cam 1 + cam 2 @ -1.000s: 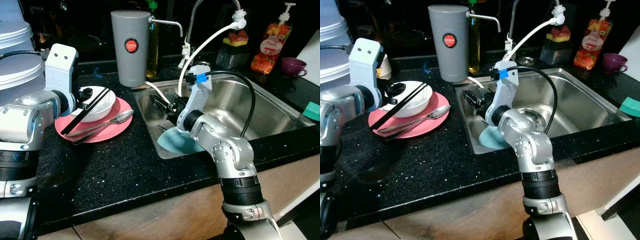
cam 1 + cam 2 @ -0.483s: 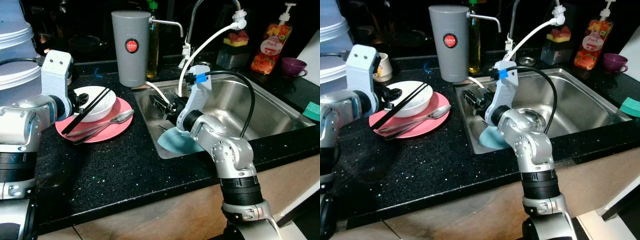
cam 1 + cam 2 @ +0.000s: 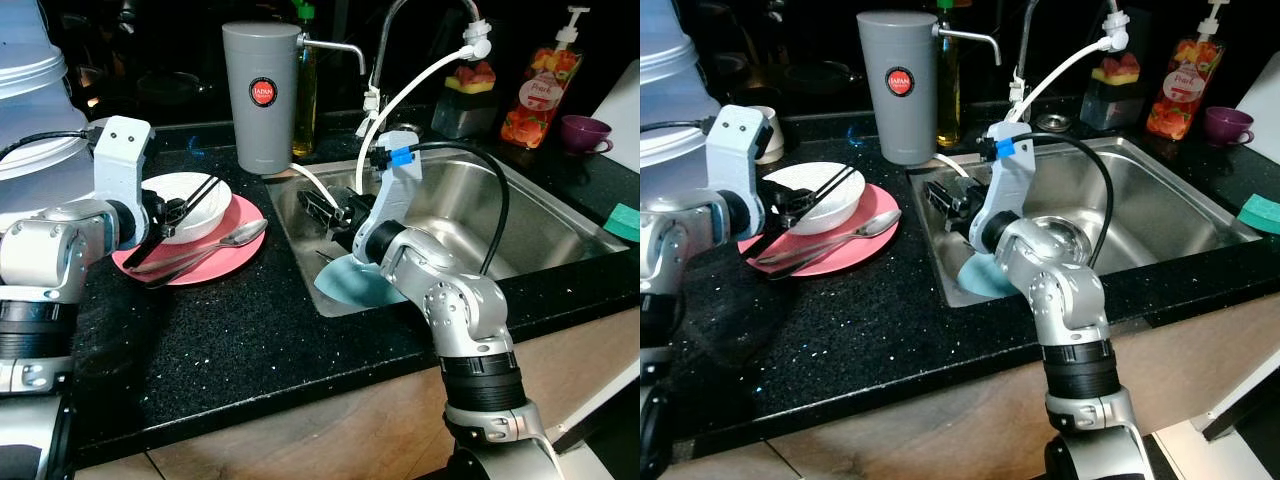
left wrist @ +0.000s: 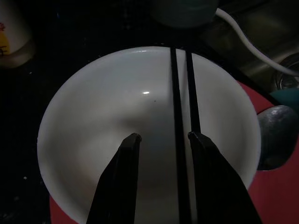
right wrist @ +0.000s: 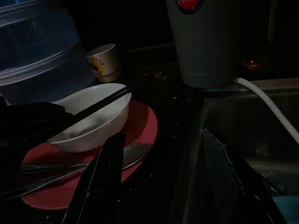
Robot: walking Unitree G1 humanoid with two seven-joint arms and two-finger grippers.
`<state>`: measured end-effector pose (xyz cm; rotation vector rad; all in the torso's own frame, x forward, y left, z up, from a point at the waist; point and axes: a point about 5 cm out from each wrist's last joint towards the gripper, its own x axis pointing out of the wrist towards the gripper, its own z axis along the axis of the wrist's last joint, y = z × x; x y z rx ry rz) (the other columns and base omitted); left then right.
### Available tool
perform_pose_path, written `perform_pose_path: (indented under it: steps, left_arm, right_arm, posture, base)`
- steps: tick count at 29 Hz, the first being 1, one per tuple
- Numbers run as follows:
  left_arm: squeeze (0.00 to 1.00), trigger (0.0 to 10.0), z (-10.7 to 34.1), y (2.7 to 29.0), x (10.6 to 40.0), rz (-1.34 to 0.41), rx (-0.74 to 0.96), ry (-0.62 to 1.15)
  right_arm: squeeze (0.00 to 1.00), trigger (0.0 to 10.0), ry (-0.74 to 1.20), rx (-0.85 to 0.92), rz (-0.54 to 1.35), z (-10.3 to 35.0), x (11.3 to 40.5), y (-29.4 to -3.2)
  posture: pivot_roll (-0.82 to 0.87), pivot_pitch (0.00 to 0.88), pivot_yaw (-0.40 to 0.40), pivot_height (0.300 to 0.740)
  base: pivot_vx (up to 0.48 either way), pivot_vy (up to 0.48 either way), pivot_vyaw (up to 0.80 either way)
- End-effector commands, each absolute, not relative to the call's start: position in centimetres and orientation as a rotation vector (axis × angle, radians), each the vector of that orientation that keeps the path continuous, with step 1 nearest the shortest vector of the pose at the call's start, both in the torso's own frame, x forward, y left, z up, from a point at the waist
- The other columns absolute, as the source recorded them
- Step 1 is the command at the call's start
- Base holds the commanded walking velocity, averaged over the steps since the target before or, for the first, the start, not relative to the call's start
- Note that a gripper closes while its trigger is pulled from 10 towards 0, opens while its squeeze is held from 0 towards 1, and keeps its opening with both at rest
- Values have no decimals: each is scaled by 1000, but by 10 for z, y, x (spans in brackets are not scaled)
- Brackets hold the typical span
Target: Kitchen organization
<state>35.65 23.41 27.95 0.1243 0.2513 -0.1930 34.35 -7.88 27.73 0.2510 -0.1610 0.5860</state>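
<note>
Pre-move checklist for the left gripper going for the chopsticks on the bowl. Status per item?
1. Left gripper open: ok, a gap shows between its fingers.
2. Aligned on the chopsticks: not ok, one stick lies in the gap, the other runs under a finger.
3. Chopsticks reachable: ok, both rest across the white bowl.
4. Bowl seated: ok, it sits on the pink plate beside the spoon.
5. Right gripper out of the way: ok, it hangs open at the sink, over the blue plate.
6. Contact with the bowl: cannot tell.

White bowl still flat, not lifted.
</note>
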Motion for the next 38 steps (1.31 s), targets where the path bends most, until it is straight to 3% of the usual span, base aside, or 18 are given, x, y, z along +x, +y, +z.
perform_pose_path:
  steps: [1, 9, 10, 11, 12, 13, 14, 15, 28, 33, 38]
  left_arm:
    - [0, 10000, 275, 240, 358, -173, 158, 285]
    - [0, 10000, 273, 244, 359, -164, 172, 296]
    - [0, 9216, 274, 244, 360, -164, 173, 294]
    - [0, 9216, 274, 244, 360, -164, 174, 293]
    - [0, 4667, 275, 244, 360, -164, 174, 290]
    - [0, 4667, 275, 244, 360, -164, 174, 290]
    - [0, 980, 275, 245, 361, -164, 174, 288]
    - [0, 0, 276, 245, 361, -164, 173, 284]
    - [0, 0, 284, 248, 363, -146, 181, 235]
    - [0, 0, 319, 240, 361, -173, 131, 39]
    - [0, 0, 328, 239, 358, -170, 127, 26]
  right_arm:
    - [0, 10000, -158, 241, 608, 278, 340, -76]
    - [0, 10000, -154, 243, 606, 278, 340, -77]
    - [0, 10000, -153, 243, 605, 278, 340, -77]
    - [0, 10000, -153, 243, 605, 278, 341, -77]
    - [0, 10000, -153, 243, 605, 278, 341, -77]
    - [0, 10000, -153, 243, 605, 278, 341, -77]
    - [0, 10000, -152, 243, 604, 278, 341, -77]
    - [0, 10000, -152, 243, 603, 278, 342, -77]
    - [0, 10000, -151, 244, 597, 278, 343, -78]
    - [0, 10000, -158, 247, 593, 280, 344, -79]
    - [0, 10000, -158, 247, 593, 280, 345, -79]
  posture:
    - [-10, 32, 2, 740]
    - [-10, 34, 0, 740]
    - [-10, 34, 0, 740]
    - [-10, 34, 0, 740]
    - [-10, 33, -1, 740]
    - [-10, 33, -1, 740]
    - [-10, 33, -1, 740]
    - [-10, 32, -2, 740]
    - [-10, 31, -2, 740]
    - [-11, 30, -2, 740]
    - [-8, 29, -5, 740]
  base:
    - [0, 0, 0]
    - [0, 0, 0]
    - [0, 0, 0]
    - [0, 0, 0]
    - [0, 0, 0]
    - [0, 0, 0]
    - [0, 0, 0]
    - [0, 0, 0]
    - [0, 0, 0]
    - [0, 0, 0]
    - [0, 0, 0]
